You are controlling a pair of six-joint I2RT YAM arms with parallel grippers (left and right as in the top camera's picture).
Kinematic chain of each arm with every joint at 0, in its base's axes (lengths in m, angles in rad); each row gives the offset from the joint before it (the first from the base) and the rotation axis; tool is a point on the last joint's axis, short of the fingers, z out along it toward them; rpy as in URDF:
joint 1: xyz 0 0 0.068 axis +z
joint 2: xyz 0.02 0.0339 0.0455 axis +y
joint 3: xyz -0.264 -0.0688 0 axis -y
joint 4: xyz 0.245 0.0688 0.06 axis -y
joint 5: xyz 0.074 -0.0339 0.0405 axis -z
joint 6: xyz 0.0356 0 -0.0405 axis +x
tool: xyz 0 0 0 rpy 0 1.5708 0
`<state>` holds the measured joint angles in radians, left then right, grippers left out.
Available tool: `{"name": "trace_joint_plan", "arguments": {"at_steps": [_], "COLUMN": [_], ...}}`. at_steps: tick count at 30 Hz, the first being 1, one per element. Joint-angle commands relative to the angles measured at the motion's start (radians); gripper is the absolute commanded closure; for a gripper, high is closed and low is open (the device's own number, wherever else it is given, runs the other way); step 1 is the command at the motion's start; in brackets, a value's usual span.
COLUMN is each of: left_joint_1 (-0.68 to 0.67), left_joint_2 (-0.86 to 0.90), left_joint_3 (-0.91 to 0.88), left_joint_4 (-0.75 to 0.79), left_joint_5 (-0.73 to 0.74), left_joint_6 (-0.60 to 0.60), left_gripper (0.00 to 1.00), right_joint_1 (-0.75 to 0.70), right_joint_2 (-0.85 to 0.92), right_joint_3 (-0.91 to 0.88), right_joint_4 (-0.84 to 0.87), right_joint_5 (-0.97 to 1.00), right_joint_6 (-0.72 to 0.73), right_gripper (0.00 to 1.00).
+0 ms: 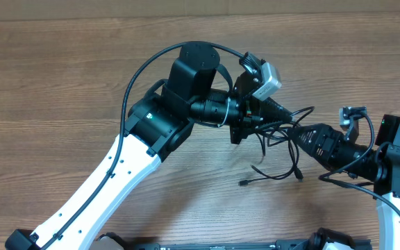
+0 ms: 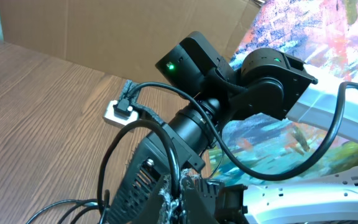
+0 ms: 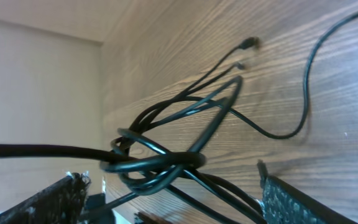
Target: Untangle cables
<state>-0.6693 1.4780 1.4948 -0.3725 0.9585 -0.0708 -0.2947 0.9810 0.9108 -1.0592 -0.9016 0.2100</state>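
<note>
Left gripper (image 1: 275,117) and right gripper (image 1: 294,132) meet tip to tip above the table (image 1: 61,83) in the overhead view. The cables (image 1: 278,135) are bunched between them, with loose plug ends hanging above the wood nearby.

From the left wrist, a few strands show at the bottom left. This claw is clamped shut.

From the right wrist, the fingers (image 3: 309,202) are spread wide, with the knot between them.
</note>
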Motion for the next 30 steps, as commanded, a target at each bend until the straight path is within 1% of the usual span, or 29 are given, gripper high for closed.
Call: {"name": "trace_joint_plan", "arguments": {"at_steps": [1, 5, 6, 10, 12, 14, 18, 20, 24, 25, 27, 28, 29, 30], "left_joint_1": [0.003, 0.003, 0.003, 0.003, 0.003, 0.003, -0.006, -0.014, -0.045, -0.056, -0.071, -0.072, -0.071, -0.071], "left_joint_2": [0.006, 0.006, 0.006, 0.006, 0.006, 0.006, 0.006, 0.006, 0.006, 0.006, 0.006, 0.006, 0.006, 0.006], "left_joint_3": [0.011, 0.011, 0.011, 0.011, 0.011, 0.011, 0.011, 0.011, 0.011, 0.011, 0.011, 0.011, 0.011, 0.011], "left_joint_4": [0.002, 0.003, 0.004, 0.007, 0.008, 0.017, 0.066, 0.078, 0.086, 0.087, 0.086, 0.085, 0.086, 0.086], "left_joint_5": [-0.012, -0.144, -0.146, -0.092, -0.07, -0.046, 0.072, 0.082, 0.081, 0.079, 0.072, 0.061, 0.059, 0.06], "left_joint_6": [0.022, -0.056, -0.057, -0.056, -0.056, -0.056, -0.056, -0.055, -0.029, -0.029, -0.014, -0.014, -0.014, -0.015], "left_gripper": [0.96, 0.96, 0.96, 0.96, 0.96, 0.96, 0.96, 0.96, 0.96, 0.96, 0.96, 0.96, 0.96, 0.96], "right_joint_1": [-0.008, -0.008, -0.008, -0.008, -0.008, -0.008, -0.007, -0.002, 0.056, 0.083, 0.133, 0.156, 0.174, 0.179], "right_joint_2": [-0.003, -0.003, -0.003, -0.003, -0.003, 0.0, 0.027, 0.047, 0.088, 0.092, 0.093, 0.093, 0.093, 0.093], "right_joint_3": [0.02, 0.02, 0.02, 0.02, 0.02, 0.02, 0.02, 0.02, 0.02, 0.02, 0.02, 0.02, 0.02, 0.02], "right_joint_4": [-0.012, -0.013, -0.012, 0.006, 0.05, 0.101, 0.11, 0.109, 0.137, 0.148, 0.167, 0.172, 0.173, 0.173], "right_joint_5": [0.11, 0.109, 0.114, 0.191, 0.196, 0.163, 0.135, 0.111, 0.018, 0.015, 0.009, 0.01, 0.021, 0.029], "right_joint_6": [0.253, 0.373, 0.401, 0.499, 0.525, 0.525, 0.526, 0.526, 0.523, 0.523, 0.523, 0.522, 0.522, 0.522], "right_gripper": [0.12, 0.13, 0.13, 0.12, 0.12, 0.12, 0.13, 0.13, 0.18, 0.21, 0.35, 0.5, 0.71, 0.82]}}
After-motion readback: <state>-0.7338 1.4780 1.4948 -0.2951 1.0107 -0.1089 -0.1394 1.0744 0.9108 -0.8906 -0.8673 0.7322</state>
